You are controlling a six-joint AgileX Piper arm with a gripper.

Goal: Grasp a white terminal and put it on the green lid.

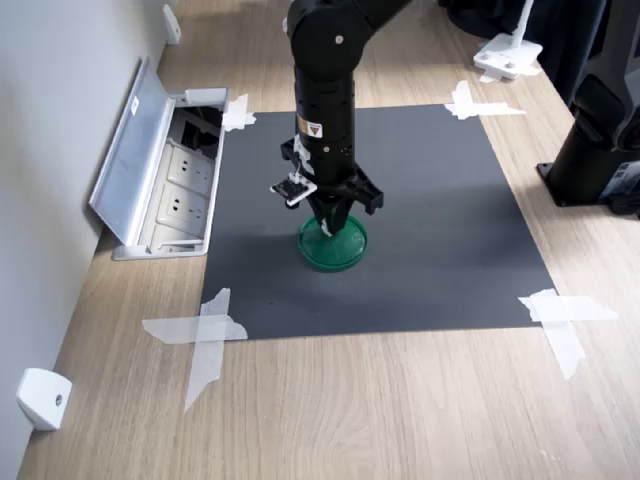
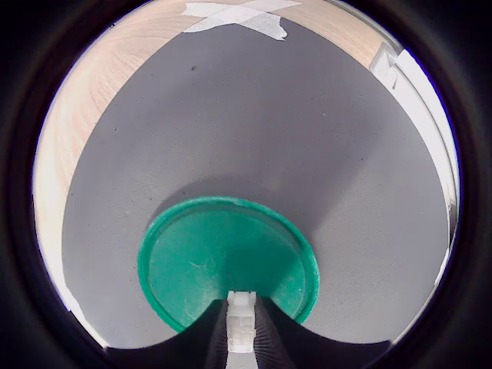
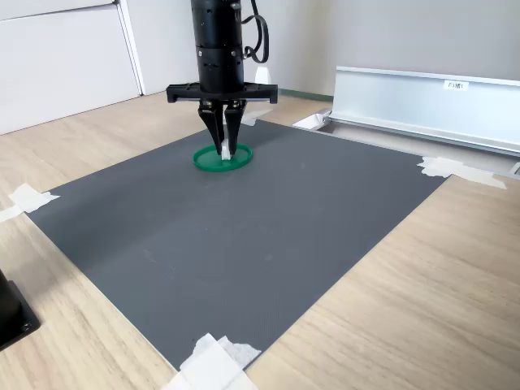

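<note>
One white terminal [image 2: 241, 321] sits clamped between the gripper [image 3: 225, 151] fingers, long axis along them, directly above the green lid [image 2: 201, 265], near its centre rather than rim.

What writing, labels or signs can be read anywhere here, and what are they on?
No text can be read for certain.
Small sticker with a triangular mark on the black arm: too small to read.
White label on the raised metal lid of the floor socket box: blurred, not readable.
The green lid, the white terminal between the fingers, the dark mat and the tape strips: no print visible.
</note>
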